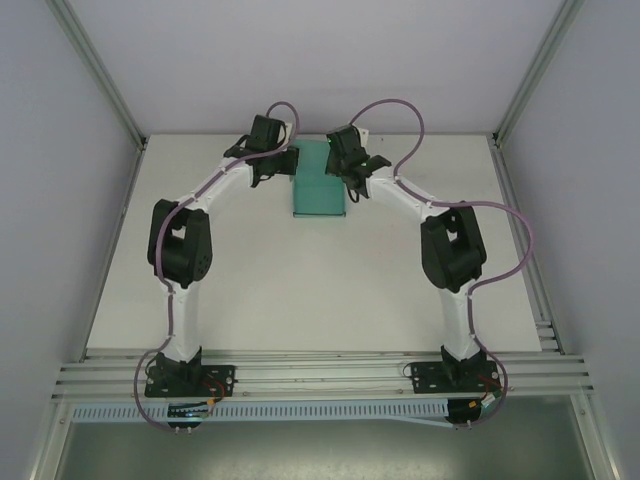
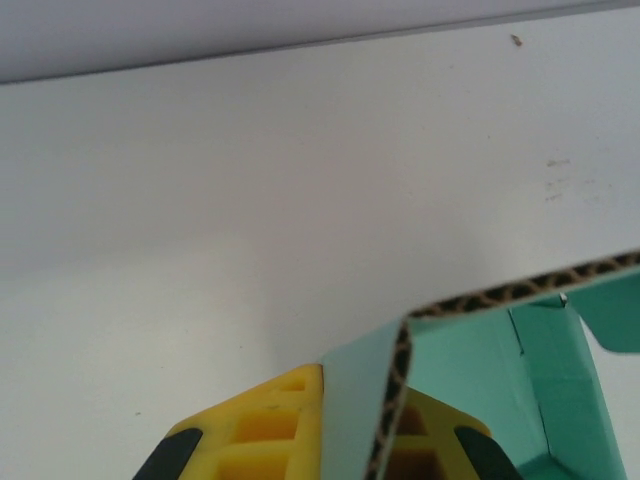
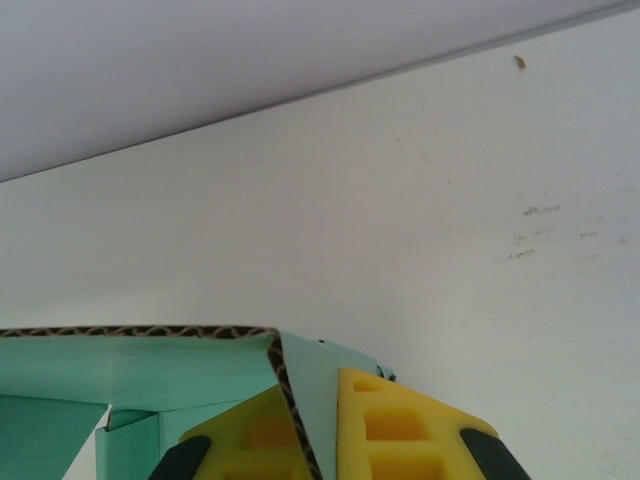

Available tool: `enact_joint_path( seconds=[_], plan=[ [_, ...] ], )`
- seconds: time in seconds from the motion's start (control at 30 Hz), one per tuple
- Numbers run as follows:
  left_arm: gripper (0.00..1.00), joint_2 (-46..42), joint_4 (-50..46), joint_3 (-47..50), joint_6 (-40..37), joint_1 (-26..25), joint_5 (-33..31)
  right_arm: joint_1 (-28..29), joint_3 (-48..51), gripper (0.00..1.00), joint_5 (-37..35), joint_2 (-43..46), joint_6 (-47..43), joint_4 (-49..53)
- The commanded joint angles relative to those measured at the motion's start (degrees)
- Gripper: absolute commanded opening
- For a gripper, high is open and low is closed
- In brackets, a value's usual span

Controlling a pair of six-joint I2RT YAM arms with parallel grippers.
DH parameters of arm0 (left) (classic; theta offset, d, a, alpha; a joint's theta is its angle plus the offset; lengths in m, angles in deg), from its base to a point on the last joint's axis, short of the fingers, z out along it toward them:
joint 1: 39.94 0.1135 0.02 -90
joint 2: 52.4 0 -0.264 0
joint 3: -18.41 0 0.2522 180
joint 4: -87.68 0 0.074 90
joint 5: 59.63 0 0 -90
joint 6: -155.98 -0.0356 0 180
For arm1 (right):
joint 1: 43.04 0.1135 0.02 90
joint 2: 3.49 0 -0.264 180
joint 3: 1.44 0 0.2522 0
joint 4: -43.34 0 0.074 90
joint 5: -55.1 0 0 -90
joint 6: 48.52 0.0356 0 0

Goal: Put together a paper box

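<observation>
Teal paper box at far middle of white desk, close to back wall, corrugated cut edges exposed on top, left claw clenched on its left wall, right claw clenched on its right wall, broad desk surface nearward and to either side.

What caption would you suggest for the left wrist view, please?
Left gripper shut on a folded wall of the teal paper box, with the white table behind.
</observation>
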Motion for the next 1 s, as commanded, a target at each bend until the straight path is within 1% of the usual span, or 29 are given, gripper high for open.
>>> enact_joint_path(
  seconds=[0.0, 0.13, 0.23, 0.33, 0.4, 0.47, 0.6, 0.7, 0.77, 0.83, 0.97],
  plan=[
    [0.0, 1.27, 5.66, 1.02, 8.07, -1.41, 5.34, 2.02, 2.59, 0.0, 0.71, -0.61, 4.23, -4.7],
    [0.0, 1.5, 9.32, 3.73, 10.23, -1.87, 8.85, 2.26, 6.83, 0.0, 0.99, 0.05, 5.45, -6.77],
    [0.0, 1.88, 10.62, 5.25, 11.23, -2.16, 9.81, 2.87, 9.81, 0.0, 1.37, 0.45, 6.01, -8.55],
    [0.0, 1.59, 11.27, 8.02, 10.94, -2.55, 11.0, 4.68, 13.46, 0.0, -1.32, 0.98, 5.52, -10.09],
    [0.0, 0.4, 12.34, 11.94, 10.33, -2.91, 10.7, 6.0, 17.07, 0.0, -4.53, 2.13, 5.65, -12.26],
    [0.0, -1.82, 15.56, 17.6, 10.3, -2.96, 10.91, 6.51, 20.49, 0.0, -5.58, 3.41, 6.23, -13.86],
    [0.0, -5.84, 22.09, 27.35, 11.59, -3.07, 14.17, 7.51, 26.34, 0.0, -6.39, 5.32, 7.32, -16.26],
    [0.0, -8.05, 27.13, 34.18, 11.48, -3.15, 16.49, 8.69, 30.49, 0.0, -9.04, 6.46, 6.12, -19.0],
    [0.0, -8.8, 28.82, 37.48, 12.26, -3.14, 16.79, 9.41, 33.5, 0.0, -11.04, 7.25, 5.77, -21.68],
    [0.0, -8.88, 29.59, 38.59, 14.32, -3.14, 17.17, 10.07, 35.29, 0.0, -11.56, 7.24, 6.22, -23.89],
    [0.0, -9.06, 25.84, 34.43, 20.14, -3.14, 18.39, 11.14, 34.04, 0.0, -12.02, 6.59, 7.55, -23.04]
  ],
)
